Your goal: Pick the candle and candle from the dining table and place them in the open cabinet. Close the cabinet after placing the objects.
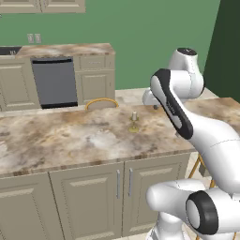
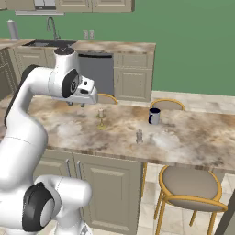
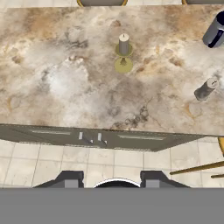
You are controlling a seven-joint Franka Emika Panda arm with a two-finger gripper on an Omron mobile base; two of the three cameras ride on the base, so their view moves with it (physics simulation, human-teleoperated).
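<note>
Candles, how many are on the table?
2. One candle stands on a gold holder mid-table; a stubby candle stands apart toward the near edge, not far from the mug. None seem hidden.

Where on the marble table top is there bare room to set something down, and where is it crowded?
Free: the long stretch of table top left of the candle on the brass holder. Crowded: the right part, among that candle, the stubby candle and the dark mug.
</note>
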